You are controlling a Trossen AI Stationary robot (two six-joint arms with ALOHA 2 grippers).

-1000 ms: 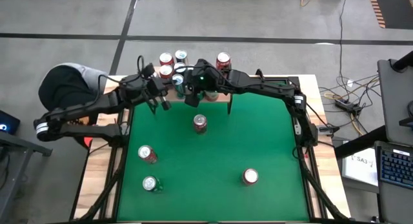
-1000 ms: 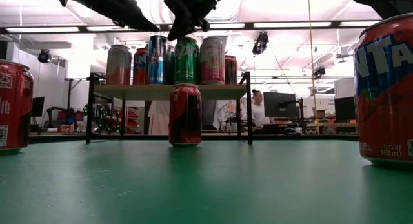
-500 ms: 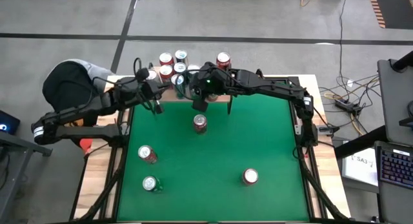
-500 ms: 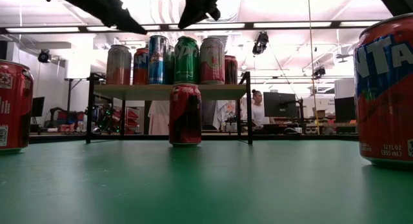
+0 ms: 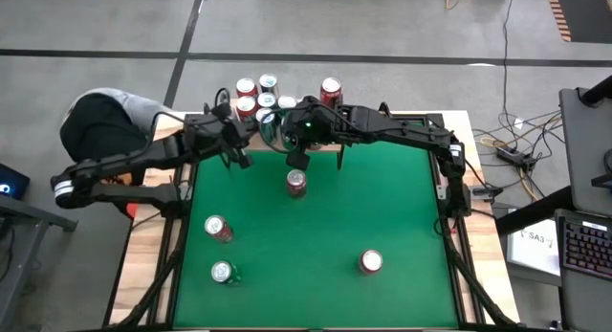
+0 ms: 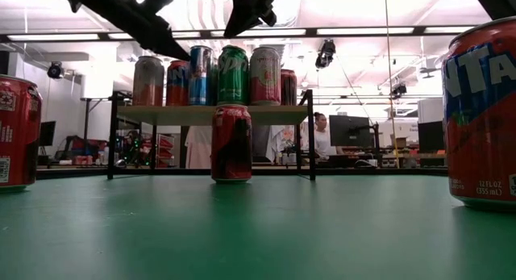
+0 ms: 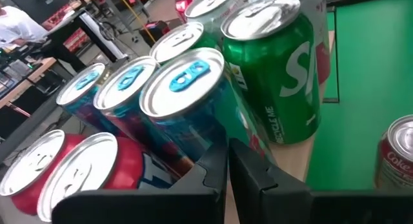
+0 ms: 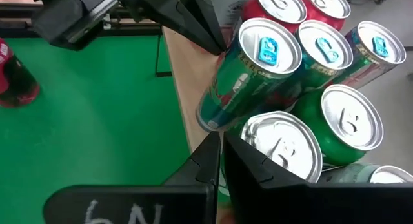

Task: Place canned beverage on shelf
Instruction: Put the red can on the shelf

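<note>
Green table (image 5: pixel 382 208), shelf (image 6: pixel 210 114) — rear cans (image 6: pixel 289 86) half-hidden

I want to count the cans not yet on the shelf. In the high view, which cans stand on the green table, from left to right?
Red can with silver top → green can with silver top → red can near the shelf → red can with pale top.

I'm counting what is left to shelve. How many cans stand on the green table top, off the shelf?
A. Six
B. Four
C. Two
B: the high view shows four cans on the green table: one near the shelf, two at the left and one at the right.
</note>
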